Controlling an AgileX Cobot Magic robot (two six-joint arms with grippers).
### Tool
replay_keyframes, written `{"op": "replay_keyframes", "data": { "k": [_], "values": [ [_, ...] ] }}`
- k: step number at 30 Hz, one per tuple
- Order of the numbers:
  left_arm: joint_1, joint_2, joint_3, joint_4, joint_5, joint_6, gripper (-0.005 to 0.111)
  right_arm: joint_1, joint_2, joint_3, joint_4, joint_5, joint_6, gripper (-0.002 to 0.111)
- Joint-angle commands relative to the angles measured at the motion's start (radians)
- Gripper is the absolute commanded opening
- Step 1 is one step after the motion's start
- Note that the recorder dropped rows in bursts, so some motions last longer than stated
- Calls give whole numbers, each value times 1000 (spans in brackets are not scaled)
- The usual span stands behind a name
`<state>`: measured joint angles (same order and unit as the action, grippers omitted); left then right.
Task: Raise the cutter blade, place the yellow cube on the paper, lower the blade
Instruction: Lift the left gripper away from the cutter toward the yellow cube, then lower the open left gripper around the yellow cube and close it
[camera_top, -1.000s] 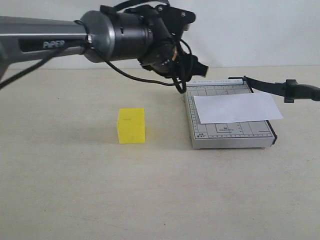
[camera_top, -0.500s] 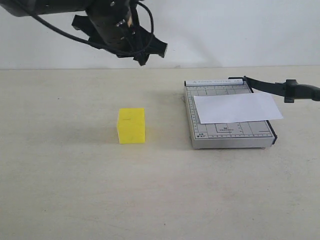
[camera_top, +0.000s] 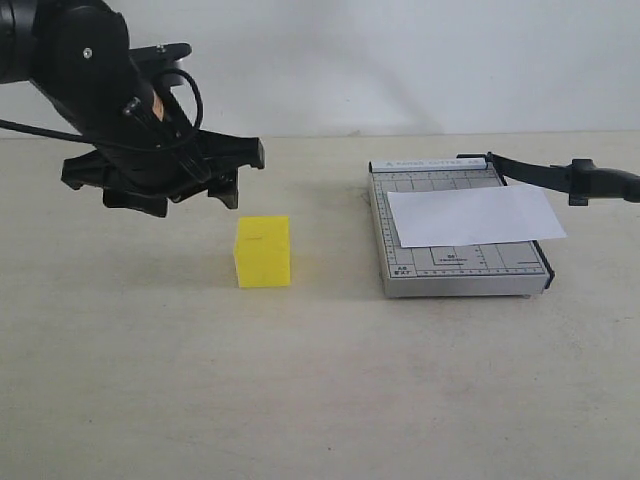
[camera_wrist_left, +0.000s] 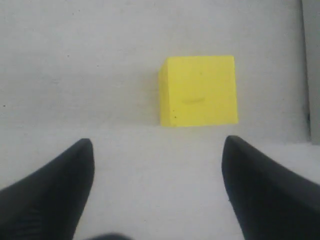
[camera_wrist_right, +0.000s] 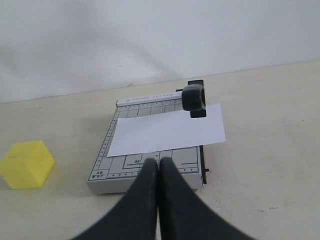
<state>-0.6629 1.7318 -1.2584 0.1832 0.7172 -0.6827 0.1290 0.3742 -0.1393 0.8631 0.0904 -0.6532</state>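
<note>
The yellow cube (camera_top: 263, 251) sits on the table left of the grey cutter base (camera_top: 460, 272). My left gripper (camera_top: 185, 195) hovers open just above and left of the cube. In the left wrist view the cube (camera_wrist_left: 199, 91) lies ahead of the wide-apart fingertips (camera_wrist_left: 84, 150), slightly toward one side, and my left gripper (camera_wrist_left: 157, 145) holds nothing. The white paper (camera_top: 475, 215) lies across the base. The cutter blade (camera_top: 560, 176) is lifted off the base's right edge, its handle (camera_wrist_right: 194, 97) out to the right past the base. My right gripper (camera_wrist_right: 158, 162) is shut and empty, well away from the base.
A pale wall rises behind the table (camera_top: 320, 380). The cube (camera_wrist_right: 26, 164) also shows at the edge of the right wrist view. The right arm is outside the exterior view.
My left arm has swung from above the cutter's far left corner leftward to just above and left of the cube. Cube, paper and blade have not moved.
</note>
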Motion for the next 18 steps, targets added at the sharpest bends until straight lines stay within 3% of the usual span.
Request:
{"op": "replay_keyframes", "data": {
  "k": [1, 7, 13, 18],
  "values": [
    [3, -13, 7, -32, 16, -77, 69, 3, -3, -1, -8, -2, -3, 0],
    [3, -13, 7, -61, 23, -62, 69, 3, -3, -1, -8, -2, -3, 0],
    [3, -13, 7, -101, -5, -18, 97, 3, -3, -1, -8, -2, -3, 0],
    [1, 44, -60, -114, 38, 40, 97, 3, -3, -1, -8, -2, -1, 0]
  ]
}}
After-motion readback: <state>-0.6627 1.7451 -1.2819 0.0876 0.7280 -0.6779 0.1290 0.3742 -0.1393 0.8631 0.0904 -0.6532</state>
